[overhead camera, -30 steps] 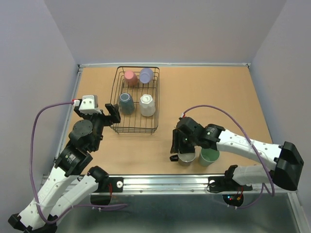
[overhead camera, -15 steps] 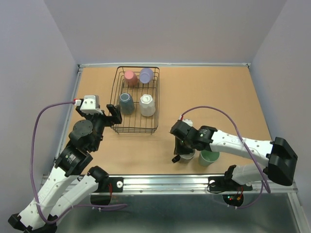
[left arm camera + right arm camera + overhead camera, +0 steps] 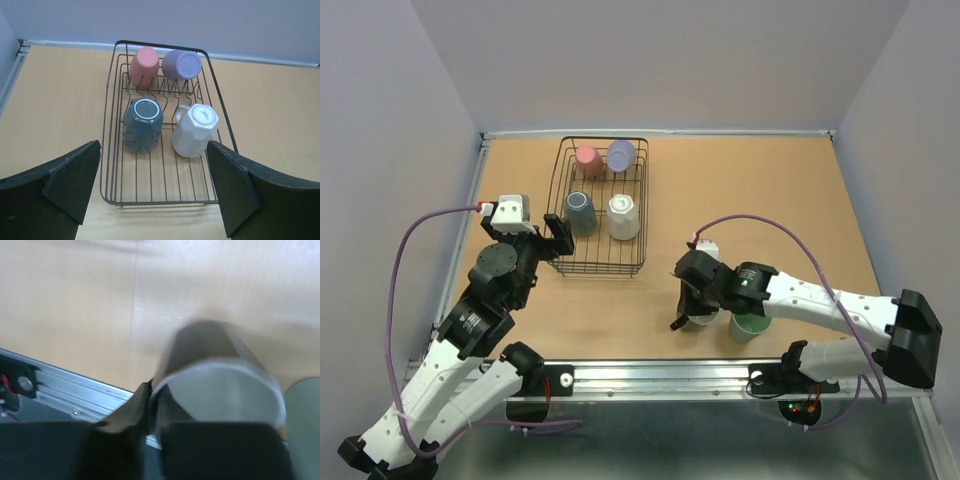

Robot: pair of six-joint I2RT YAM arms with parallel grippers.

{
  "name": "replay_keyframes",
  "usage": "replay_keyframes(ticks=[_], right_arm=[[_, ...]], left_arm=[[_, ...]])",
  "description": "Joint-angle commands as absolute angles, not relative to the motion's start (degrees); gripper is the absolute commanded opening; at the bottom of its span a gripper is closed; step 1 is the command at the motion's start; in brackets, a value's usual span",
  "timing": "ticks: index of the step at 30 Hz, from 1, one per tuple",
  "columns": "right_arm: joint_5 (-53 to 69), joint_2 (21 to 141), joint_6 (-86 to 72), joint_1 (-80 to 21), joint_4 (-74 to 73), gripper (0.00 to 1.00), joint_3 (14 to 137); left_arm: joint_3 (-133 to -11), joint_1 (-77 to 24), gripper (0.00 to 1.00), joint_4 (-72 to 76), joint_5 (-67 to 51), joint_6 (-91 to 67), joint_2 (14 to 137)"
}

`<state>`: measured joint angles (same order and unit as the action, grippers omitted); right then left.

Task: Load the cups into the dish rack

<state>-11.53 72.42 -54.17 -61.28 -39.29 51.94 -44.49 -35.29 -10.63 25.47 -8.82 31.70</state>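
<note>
A black wire dish rack [image 3: 603, 139] [image 3: 160, 44] holds several upturned cups: pink [image 3: 587, 158] [image 3: 144, 64], lavender [image 3: 621, 154] [image 3: 182, 64], blue-grey [image 3: 580, 212] [image 3: 142, 124] and white [image 3: 624, 216] [image 3: 196, 131]. My left gripper [image 3: 542, 240] [image 3: 155, 195] hangs open just before the rack's near left corner, holding nothing. A grey cup [image 3: 706, 319] [image 3: 215, 385] with a white inside and a black handle stands upright near the front edge. My right gripper [image 3: 694, 308] [image 3: 152, 410] is shut on its rim, one finger inside and one outside. A mint green cup [image 3: 752, 324] [image 3: 306, 425] stands just to its right.
The metal rail [image 3: 650, 375] [image 3: 60, 390] of the table's front edge lies just in front of the grey cup. Walls enclose the tabletop on the left, back and right. The rack's near end [image 3: 160, 180] has bare wire floor.
My right gripper has shut on the grey cup's rim, with its wrist shifting a little. The left arm has edged slightly forward, still open.
</note>
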Motion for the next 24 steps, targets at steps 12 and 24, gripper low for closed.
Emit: replay_keyframes(ticks=[12, 24], right_arm=[[-22.4, 42.1, -43.3, -62.1, 6.0, 0.0, 41.0], [-5.3, 35.4, -35.3, -62.1, 30.7, 0.0, 38.8]], left_arm=[[-47.8, -35.5, 0.99, -2.3, -6.7, -23.2, 35.5], [-40.2, -35.4, 0.99, 22.5, -30.0, -40.1, 39.3]])
